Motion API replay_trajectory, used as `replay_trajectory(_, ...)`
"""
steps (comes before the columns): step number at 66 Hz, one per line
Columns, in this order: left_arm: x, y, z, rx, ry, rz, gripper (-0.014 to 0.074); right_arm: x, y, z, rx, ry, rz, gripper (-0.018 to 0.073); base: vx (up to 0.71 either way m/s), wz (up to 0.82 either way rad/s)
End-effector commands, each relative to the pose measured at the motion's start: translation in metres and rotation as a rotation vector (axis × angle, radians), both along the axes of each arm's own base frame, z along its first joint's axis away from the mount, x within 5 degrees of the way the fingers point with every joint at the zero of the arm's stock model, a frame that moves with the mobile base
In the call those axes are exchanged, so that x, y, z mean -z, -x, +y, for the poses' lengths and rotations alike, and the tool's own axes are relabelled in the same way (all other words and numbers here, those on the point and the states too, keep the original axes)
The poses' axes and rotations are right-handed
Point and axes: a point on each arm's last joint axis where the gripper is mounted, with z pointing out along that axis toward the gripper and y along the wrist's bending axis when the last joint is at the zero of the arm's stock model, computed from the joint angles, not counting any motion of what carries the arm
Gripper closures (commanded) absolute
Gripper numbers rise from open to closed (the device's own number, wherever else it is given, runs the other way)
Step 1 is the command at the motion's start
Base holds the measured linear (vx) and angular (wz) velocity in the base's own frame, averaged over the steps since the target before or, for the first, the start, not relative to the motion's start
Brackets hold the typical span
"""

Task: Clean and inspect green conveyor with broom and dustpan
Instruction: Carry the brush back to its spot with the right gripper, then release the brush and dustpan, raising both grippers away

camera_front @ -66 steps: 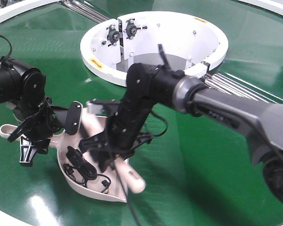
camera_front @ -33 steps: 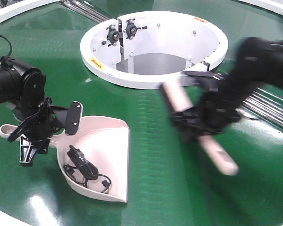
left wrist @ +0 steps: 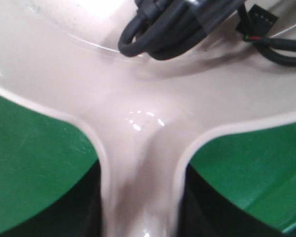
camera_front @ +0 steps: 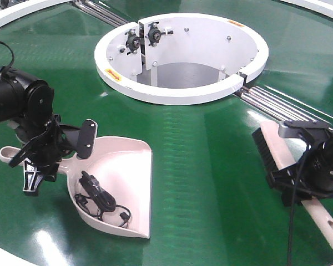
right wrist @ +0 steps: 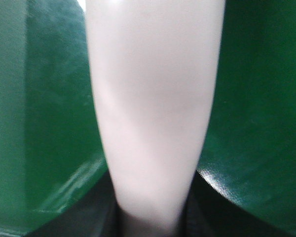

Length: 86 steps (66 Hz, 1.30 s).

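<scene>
Gripping the straight handle of the dustpan (camera_front: 127,166), the left hand (camera_front: 50,158) has its fingers closed tight on either side of that handle; the left wrist view shows the dark fingers (left wrist: 89,212) pressed against the pale plastic. The scoop spreads out just ahead of this hand, lying on the glossy surface of the green conveyor (camera_front: 211,183), with its wide mouth pointing away from the hand. The slotted handle end sticks out behind the hand. Inside the scoop, a little beyond the fingertips, lies a coiled black cable (camera_front: 102,202) with a small connector.

The right hand (camera_front: 302,180) is clamped on the broom (camera_front: 280,148) around the middle of its length. The black bristles sit ahead of this hand, towards the white hub (camera_front: 177,98), and the slotted handle end juts out behind it. The right wrist view shows the pale broom body running straight out between the fingers over the green belt. Whether the bristles touch the surface cannot be told.

The two hands are well apart. Steel rollers (camera_front: 269,102) lie beyond the right hand, next to the hub.
</scene>
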Motion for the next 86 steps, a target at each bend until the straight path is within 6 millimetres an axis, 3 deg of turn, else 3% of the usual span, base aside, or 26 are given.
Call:
replay_trajectory(1, -0.02, 0.0, -0.004, -0.008, 0.031, -0.07, 0.0603, -0.008, -0.001, -0.002, 0.018, -0.003, -0.104, 0.0561, 0.0, 0.0)
replay_trajectory(37, -0.02, 0.0, -0.004, -0.008, 0.031, -0.071, 0.0603, 0.037, -0.009, -0.001, 0.051, -0.006, 0.082, 0.0537, 0.0, 0.0)
replay_trajectory(47, -0.021, -0.003, -0.005, -0.004, 0.046, -0.103, 0.0603, 0.037, -0.01, -0.001, 0.049, -0.001, 0.075, 0.0472, 0.0, 0.0)
replay_trajectory(57, -0.022, -0.007, -0.006, 0.001, 0.063, -0.145, 0.0577, 0.037, -0.01, -0.001, 0.046, 0.003, 0.077, 0.0346, 0.0, 0.0)
replay_trajectory(68, -0.022, -0.005, -0.006, -0.006, 0.059, -0.132, 0.046, 0.037, -0.01, -0.001, 0.045, 0.004, 0.073, 0.0183, 0.0, 0.0)
replay_trajectory(77, -0.021, -0.003, -0.007, -0.02, 0.076, -0.11, 0.0291, 0.036, -0.011, -0.001, 0.045, 0.004, 0.067, 0.0058, 0.0, 0.0)
replay_trajectory(86, -0.024, 0.001, -0.008, -0.038, 0.094, -0.086, 0.009, 0.027, -0.009, -0.002, 0.046, 0.002, 0.028, -0.001, 0.0, 0.0)
